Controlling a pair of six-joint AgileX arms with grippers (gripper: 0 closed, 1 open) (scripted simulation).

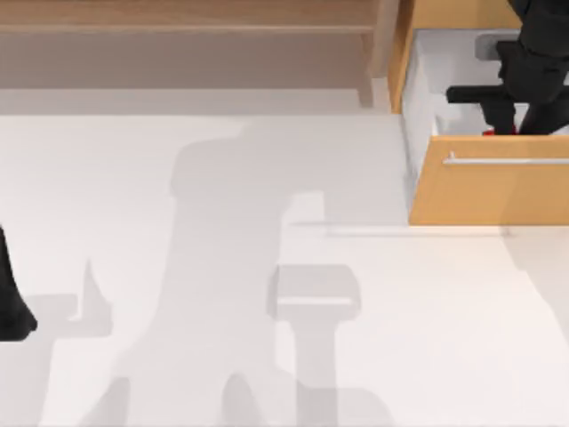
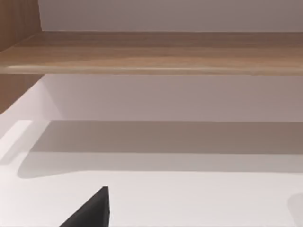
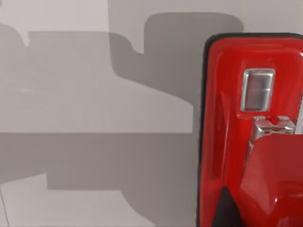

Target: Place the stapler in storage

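Observation:
The storage drawer [image 1: 487,192] stands pulled open at the table's back right, its white inside [image 1: 437,82] showing behind the wooden front and silver bar handle [image 1: 507,161]. My right gripper [image 1: 503,117] reaches down into it, and a sliver of the red stapler [image 1: 489,132] shows just below the gripper. In the right wrist view the glossy red stapler [image 3: 251,132] looms close over the white drawer floor. One dark fingertip [image 3: 223,209] lies against its side, so the gripper looks shut on it. My left arm [image 1: 11,302] is parked at the table's left edge.
A long wooden shelf unit [image 1: 178,27] runs along the back, and its board [image 2: 151,52] crosses the left wrist view. The white tabletop [image 1: 267,294] carries only the arms' shadows. The drawer front juts out over the table on the right.

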